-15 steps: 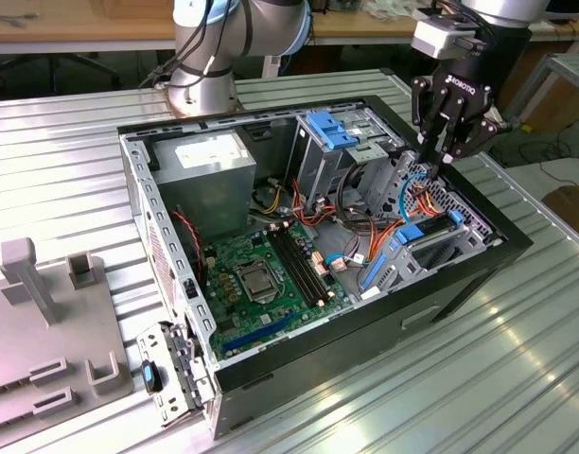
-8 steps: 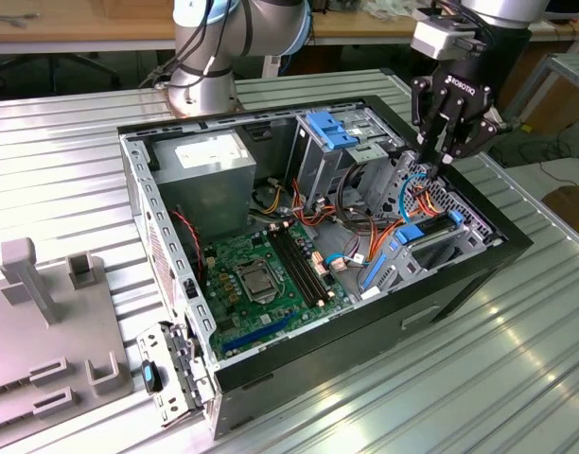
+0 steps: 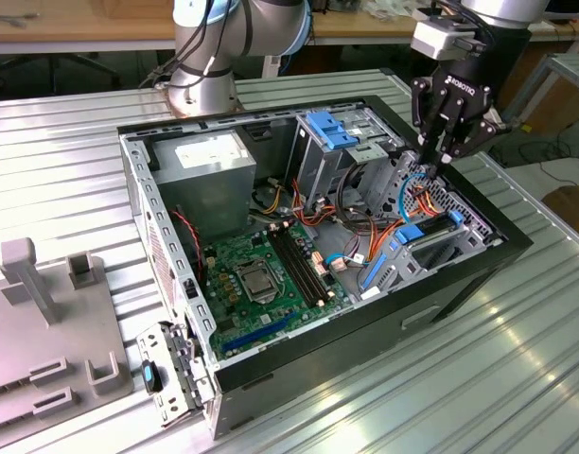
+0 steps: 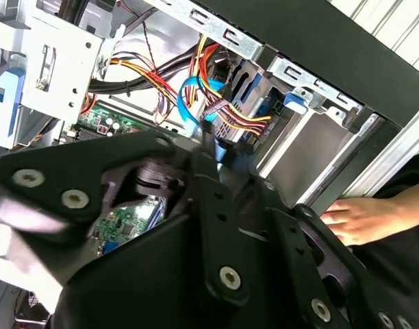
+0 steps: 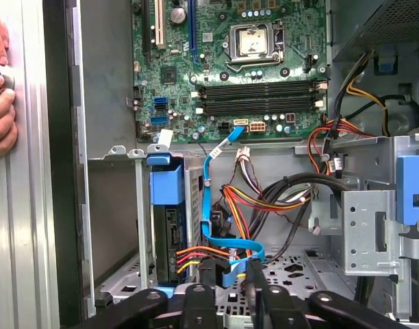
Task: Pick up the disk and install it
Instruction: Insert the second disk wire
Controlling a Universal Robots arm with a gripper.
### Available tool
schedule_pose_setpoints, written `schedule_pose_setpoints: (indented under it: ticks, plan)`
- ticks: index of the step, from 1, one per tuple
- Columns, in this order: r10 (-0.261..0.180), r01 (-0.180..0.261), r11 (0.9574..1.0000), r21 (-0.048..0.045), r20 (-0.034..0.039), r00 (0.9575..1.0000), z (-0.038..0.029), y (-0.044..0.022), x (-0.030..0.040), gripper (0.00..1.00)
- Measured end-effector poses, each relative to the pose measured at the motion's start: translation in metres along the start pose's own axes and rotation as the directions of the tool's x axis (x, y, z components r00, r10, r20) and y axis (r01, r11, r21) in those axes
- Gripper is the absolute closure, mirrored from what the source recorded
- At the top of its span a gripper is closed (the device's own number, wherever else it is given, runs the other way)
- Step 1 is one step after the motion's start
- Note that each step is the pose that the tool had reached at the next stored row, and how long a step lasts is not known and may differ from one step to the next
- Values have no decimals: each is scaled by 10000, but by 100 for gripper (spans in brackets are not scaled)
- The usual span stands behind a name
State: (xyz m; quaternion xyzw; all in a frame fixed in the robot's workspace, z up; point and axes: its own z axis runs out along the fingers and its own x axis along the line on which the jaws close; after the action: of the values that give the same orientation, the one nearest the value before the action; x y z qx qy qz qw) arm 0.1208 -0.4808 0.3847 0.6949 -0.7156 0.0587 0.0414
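The disk [image 5: 167, 188] stands on edge in the lower bay of the open computer case [image 3: 138, 180]; its blue frame and dark connector end show, with red, yellow and orange wires plugged in. In the exterior view the disk's blue frame [image 3: 409, 233] sits in the bay at the right. My gripper [image 3: 437, 153] hangs just above this bay. In the first wrist view the gripper [image 5: 227, 279] has its fingertips [image 5: 202, 275] part open around the blue plug of the blue data cable [image 5: 208, 199] beside the disk. The second wrist view has the gripper [image 4: 216, 147] at that same blue plug.
A person's hand [image 5: 0, 103] is over the table beside the case, and the hand [image 4: 360, 216] also appears in the second wrist view. Inside are the motherboard [image 3: 256, 279], a grey power supply [image 3: 209, 156] and a drive cage with blue clips [image 3: 332, 132]. A grey fixture [image 3: 43, 322] lies left.
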Motion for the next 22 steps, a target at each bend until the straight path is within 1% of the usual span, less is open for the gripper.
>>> schedule_pose_setpoints:
  ticks: [4,11,12,13,15,16,17,18,21,22]
  plan:
    - [0,0,10000,0,0,10000,0,0,0,89]
    - [0,0,10000,0,2,10000,2,0,0,89]
    - [0,0,10000,0,1,10000,2,0,1,88]
    - [0,0,10000,0,0,10000,3,0,1,82]
    - [0,0,10000,0,-4,10000,4,0,3,82]
    - [0,0,10000,6,-35,10000,7,0,3,82]
    - [-1,1,10000,15,-89,10000,10,0,3,82]
    - [0,0,10000,29,-118,9999,12,0,3,82]
    - [1,0,10000,31,-119,9999,12,0,7,81]
    - [0,0,10000,32,-119,9999,14,0,13,75]
